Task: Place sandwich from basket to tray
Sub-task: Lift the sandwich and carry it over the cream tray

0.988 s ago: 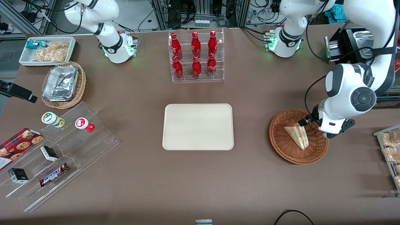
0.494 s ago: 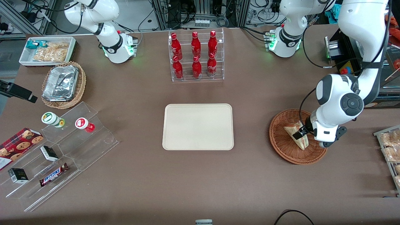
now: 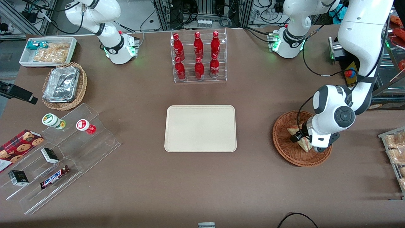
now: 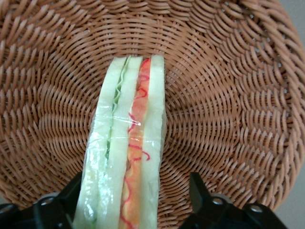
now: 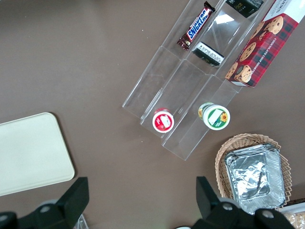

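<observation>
Lowered since a second ago, your end effector [image 4: 133, 202] now straddles the sandwich [image 4: 128, 143] in the basket [image 4: 238, 119], fingers [image 4: 196, 188] spread apart.

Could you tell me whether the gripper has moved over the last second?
Yes. Against the unmoved basket, the gripper has moved down, from the basket's rim to over the sandwich, fingers open on either side of it.

The one brand plainly legible is "SNICKERS", printed on the chocolate bar [image 3: 54, 177] lying on the clear acrylic stepped stand [image 3: 60, 155]. The red cookie box [image 5: 259, 52] beside that stand carries "CHOCOLATE CHIP COOKIES" along its edge. White script on the red bottles [image 3: 197, 47] cannot be made out.
</observation>
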Robot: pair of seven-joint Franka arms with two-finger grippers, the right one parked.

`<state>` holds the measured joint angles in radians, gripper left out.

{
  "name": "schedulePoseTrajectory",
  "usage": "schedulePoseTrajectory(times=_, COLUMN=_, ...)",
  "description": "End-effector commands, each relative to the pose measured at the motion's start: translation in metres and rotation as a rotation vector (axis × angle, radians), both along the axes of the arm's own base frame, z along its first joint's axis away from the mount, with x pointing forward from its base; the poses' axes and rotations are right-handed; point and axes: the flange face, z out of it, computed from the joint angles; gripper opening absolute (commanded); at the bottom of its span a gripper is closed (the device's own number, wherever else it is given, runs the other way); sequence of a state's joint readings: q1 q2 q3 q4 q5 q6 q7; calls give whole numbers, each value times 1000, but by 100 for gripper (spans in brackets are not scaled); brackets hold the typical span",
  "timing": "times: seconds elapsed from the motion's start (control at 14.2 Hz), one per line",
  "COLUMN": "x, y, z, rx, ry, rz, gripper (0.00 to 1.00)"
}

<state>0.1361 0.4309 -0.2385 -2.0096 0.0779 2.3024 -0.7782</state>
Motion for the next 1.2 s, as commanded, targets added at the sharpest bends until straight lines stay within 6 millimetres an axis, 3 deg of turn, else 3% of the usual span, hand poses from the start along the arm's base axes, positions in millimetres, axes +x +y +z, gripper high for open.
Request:
schedulePoseTrajectory(times=0.0, x=7, y=-2, z=19, rx=12, ry=-34, rz=12, gripper=15)
schedulePoseTrajectory(times=0.28, x=9, y=-4, z=45, rx=17, ry=-54, rz=-55, gripper=14)
schedulePoseTrajectory(times=0.42, x=11, y=-28, z=73, rx=27, ry=-14, rz=-106, gripper=14)
schedulePoseTrajectory(times=0.49, x=10, y=-54, z=84, rx=34, ry=17, rz=-148, gripper=14)
schedulePoseTrajectory(times=0.64, x=-4, y=-126, z=100, rx=50, ry=65, rz=-270, gripper=14)
schedulePoseTrajectory(times=0.78, x=-35, y=-218, z=98, rx=49, ry=70, rz=-433, gripper=15)
schedulePoseTrajectory(times=1.13, x=-76, y=-405, z=83, rx=-13, ry=43, rz=-649, gripper=16)
